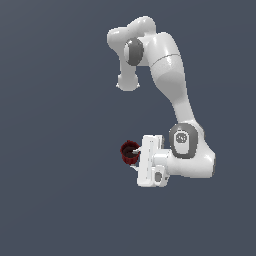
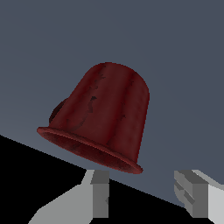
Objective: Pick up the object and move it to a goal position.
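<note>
Risk of slippage is my main concern: the object (image 1: pixel 129 152), a dark red ribbed cup, sits at the very tips of the end effector (image 1: pixel 134 161) in the exterior view, so a shallow hold could let it tilt or drop in transit. In the wrist view the cup (image 2: pixel 103 118) looms tilted just beyond the fingertips (image 2: pixel 100 192), which stand spread apart. I cannot tell whether they actually pinch it or merely flank its rim. No goal marker is visible.
</note>
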